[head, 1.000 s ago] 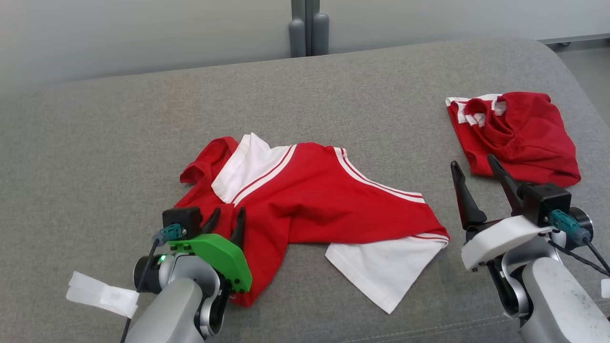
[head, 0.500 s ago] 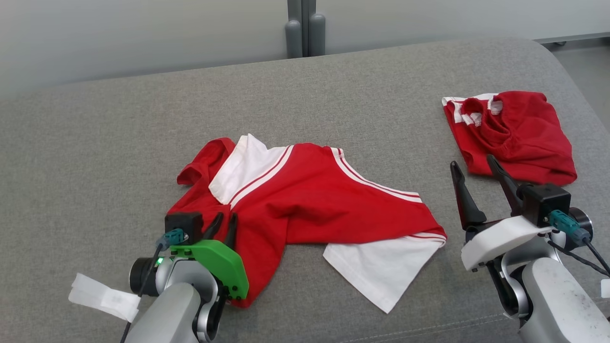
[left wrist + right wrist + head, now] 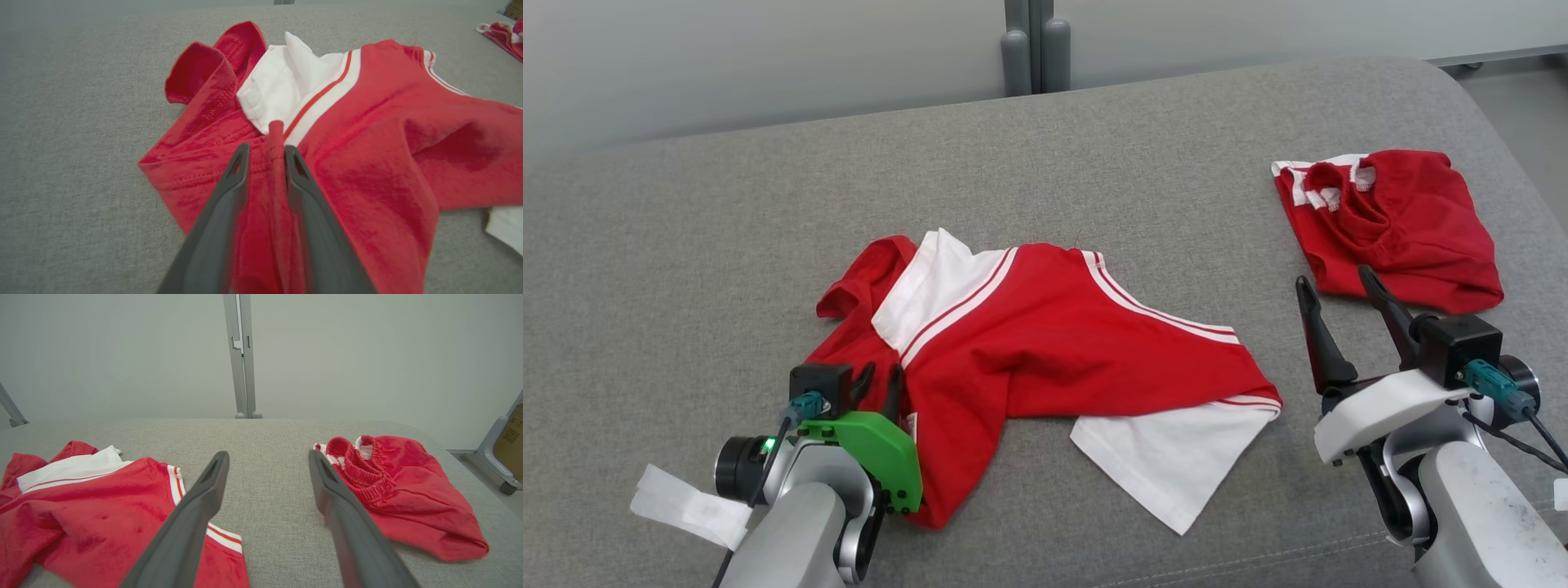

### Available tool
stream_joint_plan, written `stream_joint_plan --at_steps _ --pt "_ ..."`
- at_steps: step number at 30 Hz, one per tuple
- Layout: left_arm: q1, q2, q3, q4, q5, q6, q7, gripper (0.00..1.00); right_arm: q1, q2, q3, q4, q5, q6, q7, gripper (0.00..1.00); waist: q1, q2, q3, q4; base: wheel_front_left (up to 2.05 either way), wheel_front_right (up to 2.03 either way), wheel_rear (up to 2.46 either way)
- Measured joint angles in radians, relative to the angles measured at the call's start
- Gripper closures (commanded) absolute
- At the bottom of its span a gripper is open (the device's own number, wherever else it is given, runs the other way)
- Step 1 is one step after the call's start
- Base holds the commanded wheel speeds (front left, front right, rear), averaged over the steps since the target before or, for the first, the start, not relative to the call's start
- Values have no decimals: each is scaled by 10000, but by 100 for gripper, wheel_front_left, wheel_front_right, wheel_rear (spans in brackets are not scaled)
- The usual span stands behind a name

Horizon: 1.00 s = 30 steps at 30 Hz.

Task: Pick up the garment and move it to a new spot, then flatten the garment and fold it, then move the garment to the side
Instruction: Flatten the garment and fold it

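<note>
Grey woven couch (image 3: pixel 1094 163), broad and flat, under everything. Behind it a pale wall (image 3: pixel 768 57) with a grey post (image 3: pixel 1029 45) at the middle.

In the middle of the couch, toward the near edge: a red shirt (image 3: pixel 1062 343) with white sleeves and red-and-white striped trim, lying crumpled. One white sleeve folded on top at the far left, the other spread flat at the near right. No printed logo or lettering visible on the cloth.

At the far right, well apart from the shirt: red shorts (image 3: pixel 1413 237), loosely folded, gathered waistband with white stripes turned up. No readable writing there either.

Left gripper (image 3: pixel 879 382) at the shirt's near-left hem, fingers closing on a raised ridge of red cloth between them, clearly seen from the left wrist (image 3: pixel 265 151).

Right gripper (image 3: pixel 1333 278) raised over bare couch between shirt and shorts, fingers spread wide, nothing between them.

White tape (image 3: pixel 686 506) wrapped on the left arm, faint marks too blurred to read.

Brown box (image 3: pixel 510 433) off the couch at the far right, black square code printed on it, not legible.

Small white tag (image 3: pixel 910 420) on the shirt just beside the left gripper, print too small to read.
</note>
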Motion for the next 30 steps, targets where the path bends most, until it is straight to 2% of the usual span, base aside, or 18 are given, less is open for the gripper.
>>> stream_joint_plan --at_steps 5,10,13,15,24,30 --pt "-37 -48 48 153 115 0 4 68 0 0 0 0 0 0 0 0 0 0 15 -25 0 0 0" --pt "-55 -121 44 280 167 0 21 72 0 0 2 -2 0 0 0 0 1 0 32 -52 0 0 0" --pt "-137 -151 65 362 211 0 61 81 0 0 6 -2 2 0 0 0 0 0 39 -67 0 0 0" --pt "-195 -167 94 439 215 0 77 100 0 0 8 -2 2 0 0 0 0 0 45 -75 0 0 0" --pt "-253 -380 619 140 -13 0 -431 100 59 -165 -240 -6 88 -98 -58 0 0 0 51 77 0 0 0" --pt "-191 -343 1659 -428 -259 0 -913 100 85 -261 -238 -13 92 -36 -36 0 0 0 29 479 0 0 0"
